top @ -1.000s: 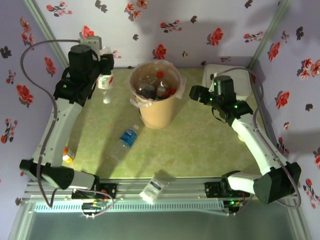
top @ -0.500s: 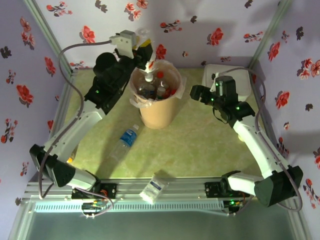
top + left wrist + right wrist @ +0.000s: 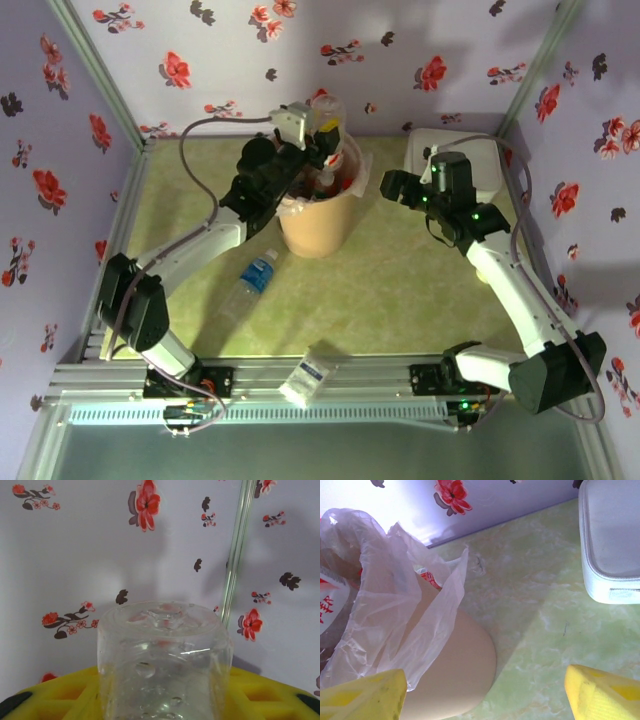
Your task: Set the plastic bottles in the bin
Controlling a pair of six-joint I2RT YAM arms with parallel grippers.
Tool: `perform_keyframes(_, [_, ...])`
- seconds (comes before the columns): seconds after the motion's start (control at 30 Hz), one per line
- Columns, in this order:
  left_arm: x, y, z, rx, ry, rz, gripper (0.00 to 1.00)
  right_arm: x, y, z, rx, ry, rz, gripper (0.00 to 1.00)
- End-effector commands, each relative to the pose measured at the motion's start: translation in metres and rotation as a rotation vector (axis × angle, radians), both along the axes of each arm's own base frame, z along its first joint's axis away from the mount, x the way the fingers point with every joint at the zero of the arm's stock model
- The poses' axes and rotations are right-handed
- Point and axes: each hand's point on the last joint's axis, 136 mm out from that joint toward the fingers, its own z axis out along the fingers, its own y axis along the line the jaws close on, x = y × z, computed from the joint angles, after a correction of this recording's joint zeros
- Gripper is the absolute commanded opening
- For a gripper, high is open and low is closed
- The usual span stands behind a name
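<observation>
The mouth of the bin (image 3: 318,225) is blocked from its far-left side by the left gripper (image 3: 325,132), which is closed on a clear bottle (image 3: 164,660), and the left half of the table (image 3: 420,300) is crossed by the left arm (image 3: 200,245) from the near-left corner. The gap between the bin and the white box (image 3: 485,160) in the far-right corner is partly filled by the right gripper (image 3: 392,187), whose fingers are spread wide. Open room is offered at the middle and near-right, though a lying bottle (image 3: 250,283) is met before the bin and a blue-and-white item (image 3: 306,378) at the near edge.
</observation>
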Motion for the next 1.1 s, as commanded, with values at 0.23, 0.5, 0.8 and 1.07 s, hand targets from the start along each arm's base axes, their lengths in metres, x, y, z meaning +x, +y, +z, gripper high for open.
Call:
perform_keyframes(0.23, [-0.004, -0.011, -0.045, -0.013, 0.040, -0.043, 0.53, 0.001, -0.004, 0.008, 0.001, -0.016, -0.015, 0.83])
perform_keyframes(0.5, [0.000, -0.019, -0.001, -0.017, -0.052, -0.048, 0.53, 0.003, -0.003, 0.007, 0.010, -0.012, -0.014, 0.83])
perform_keyframes(0.8, [0.004, -0.023, -0.069, 0.072, 0.056, -0.047, 0.53, -0.001, -0.008, 0.008, -0.015, -0.015, -0.020, 0.83])
perform_keyframes(1.07, [-0.009, -0.023, -0.032, 0.097, -0.004, -0.087, 0.91, 0.002, -0.005, 0.005, 0.000, -0.010, -0.018, 0.83])
